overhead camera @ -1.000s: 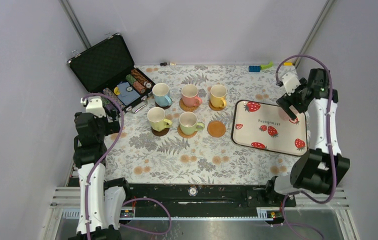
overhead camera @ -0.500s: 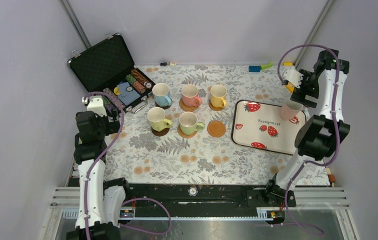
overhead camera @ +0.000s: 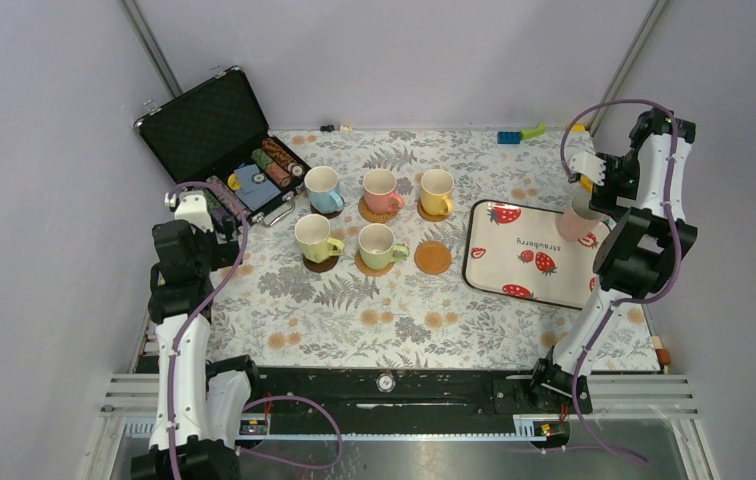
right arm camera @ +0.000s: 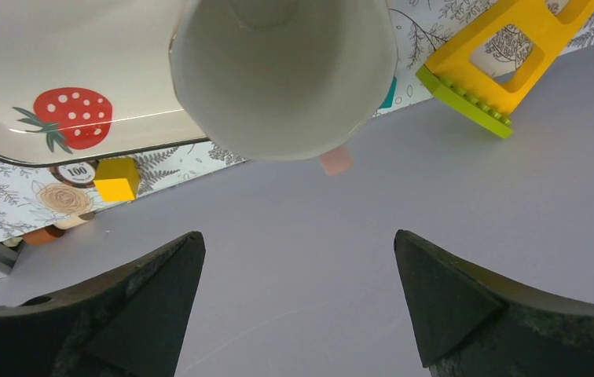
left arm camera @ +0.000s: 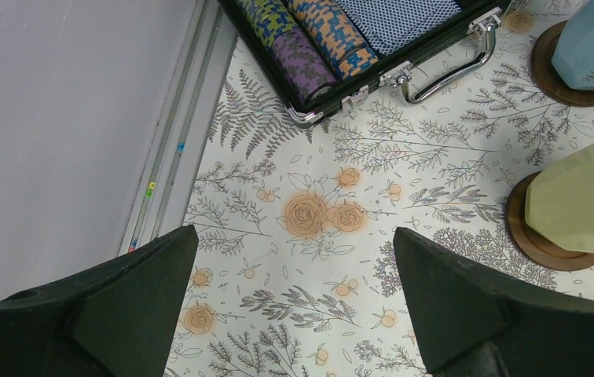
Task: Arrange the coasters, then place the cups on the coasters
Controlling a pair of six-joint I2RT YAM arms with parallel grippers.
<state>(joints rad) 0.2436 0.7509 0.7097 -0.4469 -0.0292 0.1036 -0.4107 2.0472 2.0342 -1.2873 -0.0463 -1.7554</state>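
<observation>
Light pink ceramic mug (overhead camera: 575, 222) stands on the far right corner of the cream rectangular strawberry-print tray (overhead camera: 514, 262). The right arm half hides it from above, and in the wrist view its rim is cut off. Right gripper (right arm camera: 295, 239) has its jaws spread wide; the mug sits beyond them, unheld. Left gripper (left arm camera: 294, 234), well left of the tray, has its jaws spread and empty. Six mugs counted; five sit left of the tray: blue (overhead camera: 322, 187), pink (overhead camera: 380, 187), yellow (overhead camera: 436, 189), pale green (overhead camera: 312, 236), green (overhead camera: 377, 243). Six round coasters; five are mostly covered, and one tan-orange disc (overhead camera: 433, 258) lies bare.

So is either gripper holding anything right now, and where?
Nothing is held. The left gripper and right gripper are both open; the pink cup stands free on the tray.
</observation>
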